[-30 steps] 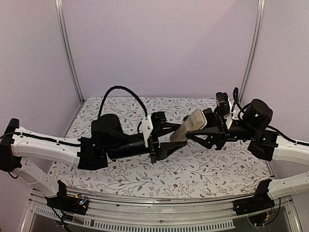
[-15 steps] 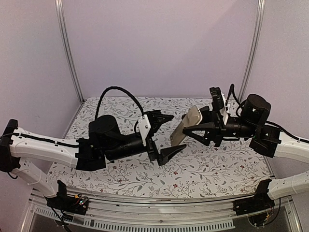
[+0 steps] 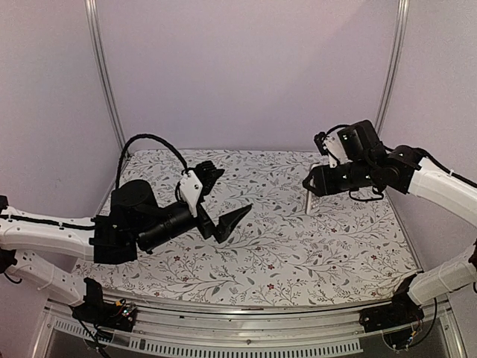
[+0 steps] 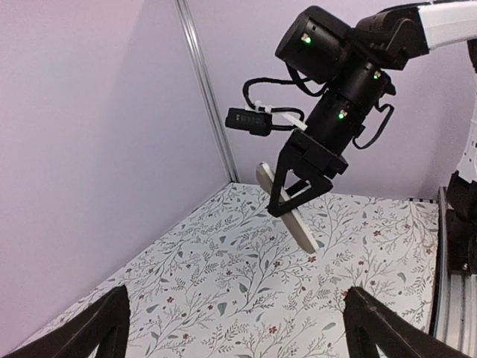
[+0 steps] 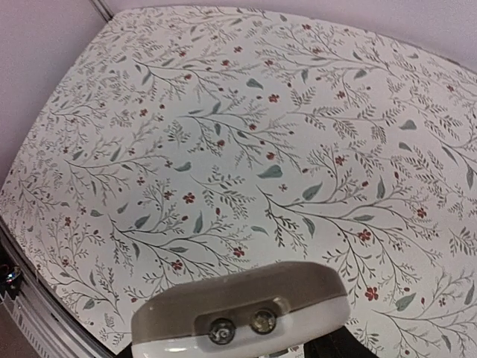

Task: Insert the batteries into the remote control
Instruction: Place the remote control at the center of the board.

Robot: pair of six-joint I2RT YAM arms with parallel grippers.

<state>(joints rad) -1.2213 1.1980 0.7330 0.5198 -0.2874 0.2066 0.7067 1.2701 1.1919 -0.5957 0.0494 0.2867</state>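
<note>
The remote control (image 3: 308, 202) hangs edge-on and nearly upright over the back right of the table, with my right gripper (image 3: 315, 184) shut on its upper part. In the left wrist view the remote control (image 4: 299, 226) slants down out of the right gripper (image 4: 295, 195), above the cloth. Its grey-tan and white end (image 5: 238, 309) fills the bottom of the right wrist view, with two small round parts in a recess. The batteries are out of view. My left gripper (image 3: 225, 198) is open and holds nothing, well left of the remote. Its fingertips (image 4: 100, 328) frame bare cloth.
A floral cloth (image 3: 283, 253) covers the table. Lilac walls close in the back and sides, with metal posts (image 3: 108, 89) at the back corners. A metal rail (image 3: 246, 335) runs along the near edge.
My left gripper has opened and pulled back to the left, away from the remote. My right gripper has swung back to the right with the remote, turning it nearly upright.
</note>
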